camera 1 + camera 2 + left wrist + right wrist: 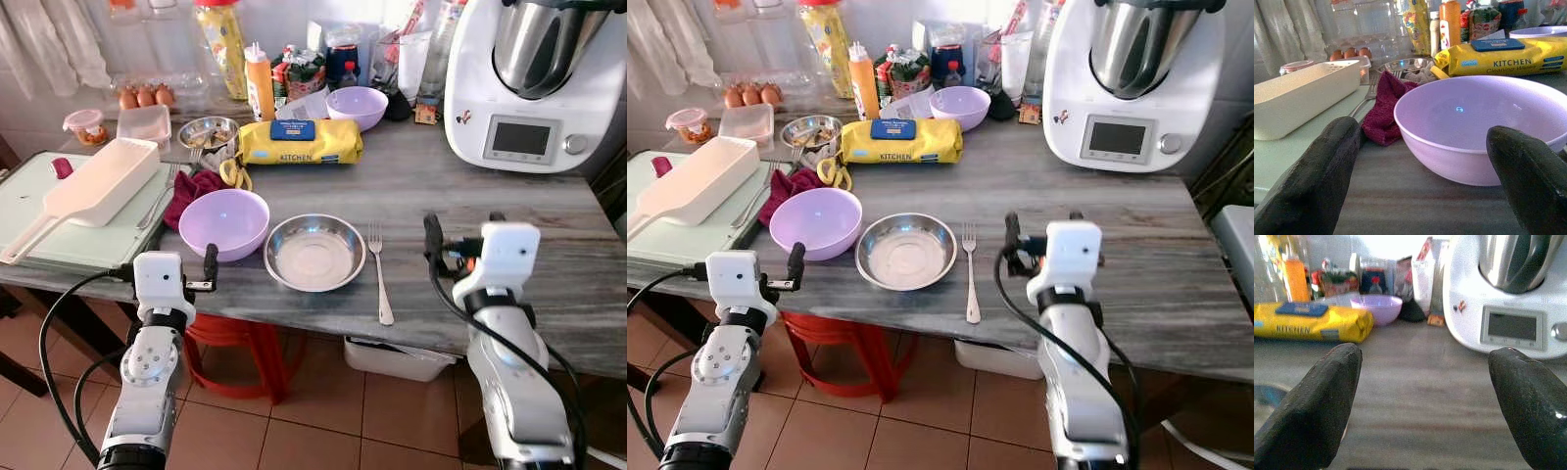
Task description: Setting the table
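From the left eye we look down on a grey wood-grain bench [509,220]. Near its front edge sit a lilac bowl [223,222], a steel bowl [314,252] just beside it, and a fork [378,272] lying just right of the steel bowl, tines away from us. Behind them lie a red cloth [192,186], a yellow pack of wipes [299,141], a second lilac bowl [357,106] and a white kitchen machine [534,83]. Our left gripper [201,274] hovers at the bench edge in front of the lilac bowl; our right gripper [460,240] sits over the bench right of the fork.

The right eye shows the same layout, with the fork apart from both bowls.

Through the left wrist, the fingers [1312,181] stand wide apart and hold nothing, with the lilac bowl between them but further on. We judge it to be light, stiff plastic with a smooth, slippery wall, best pinched across the rim. The steel bowl should be rigid and slick too.

Through the right wrist, the fingers [1312,406] are equally wide and empty, with bare bench ahead. The fork looks thin, hard and flat on the surface, so we would take it by the middle of the handle.
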### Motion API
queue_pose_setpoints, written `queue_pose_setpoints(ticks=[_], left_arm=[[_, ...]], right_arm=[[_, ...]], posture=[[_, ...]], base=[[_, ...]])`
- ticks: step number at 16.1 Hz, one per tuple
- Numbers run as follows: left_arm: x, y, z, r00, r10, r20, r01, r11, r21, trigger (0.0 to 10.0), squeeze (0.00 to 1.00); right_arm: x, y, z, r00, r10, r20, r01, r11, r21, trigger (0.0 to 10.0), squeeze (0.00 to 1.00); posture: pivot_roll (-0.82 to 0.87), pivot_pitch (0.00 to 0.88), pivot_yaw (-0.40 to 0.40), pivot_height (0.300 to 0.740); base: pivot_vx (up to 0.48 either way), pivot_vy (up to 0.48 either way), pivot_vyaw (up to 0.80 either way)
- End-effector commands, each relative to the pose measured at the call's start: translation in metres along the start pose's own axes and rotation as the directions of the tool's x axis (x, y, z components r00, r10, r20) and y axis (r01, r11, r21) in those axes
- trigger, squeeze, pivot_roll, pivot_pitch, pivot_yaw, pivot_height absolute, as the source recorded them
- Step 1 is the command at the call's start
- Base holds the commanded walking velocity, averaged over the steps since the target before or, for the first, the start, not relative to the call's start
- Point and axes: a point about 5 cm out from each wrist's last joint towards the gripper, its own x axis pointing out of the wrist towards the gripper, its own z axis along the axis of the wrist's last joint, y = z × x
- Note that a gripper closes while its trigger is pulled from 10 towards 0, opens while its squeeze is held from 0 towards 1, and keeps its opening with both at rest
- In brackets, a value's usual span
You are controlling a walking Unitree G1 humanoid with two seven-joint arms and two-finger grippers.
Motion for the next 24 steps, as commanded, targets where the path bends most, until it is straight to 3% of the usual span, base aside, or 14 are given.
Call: queue_pose_setpoints(ticks=[1,4,9,15,20,24], left_arm=[[0.001,-0.001,0.002,1.0,0.0,0.008,0.0,1.0,0.019,10.0,0.0],[0.001,-0.001,0.004,1.0,0.007,0.015,-0.008,1.0,0.027,10.0,0.0],[-0.004,0.009,0.012,0.998,0.04,0.052,-0.042,0.999,0.033,10.0,0.0],[-0.032,0.006,-0.002,1.0,0.02,-0.01,-0.02,1.0,0.021,10.0,0.0],[-0.026,0.004,0.004,1.0,0.019,0.0,-0.018,0.999,0.029,10.0,0.0],[-0.024,0.002,0.006,0.999,0.037,-0.001,-0.037,0.999,0.019,10.0,0.0]], right_arm=[[0.001,0.004,-0.001,1.0,0.003,0.001,-0.003,1.0,-0.002,10.0,0.0],[0.002,0.006,0.002,1.0,0.002,0.03,-0.002,1.0,-0.005,10.0,0.0],[-0.008,-0.016,0.003,0.996,-0.078,0.046,0.08,0.996,-0.047,10.0,0.0],[-0.011,-0.02,0.006,0.993,-0.1,0.058,0.103,0.993,-0.052,10.0,0.0],[-0.007,-0.012,0.003,0.998,-0.054,0.039,0.055,0.998,-0.031,10.0,0.0],[-0.007,-0.011,0.002,0.999,-0.05,0.021,0.05,0.999,-0.016,10.0,0.0]], posture=[[-0.02,0.0,0.072,0.74],[-0.02,0.0,0.088,0.74],[-0.03,0.0,0.096,0.74],[-0.03,0.019,0.085,0.74],[-0.01,0.038,0.072,0.74],[-0.01,0.048,0.062,0.74]], base=[[0.0,0.0,-0.8],[0.0,0.0,-0.27],[0.0,0.0,0.0],[0.0,0.0,0.0],[0.0,0.0,0.0],[0.0,0.0,-0.75]])
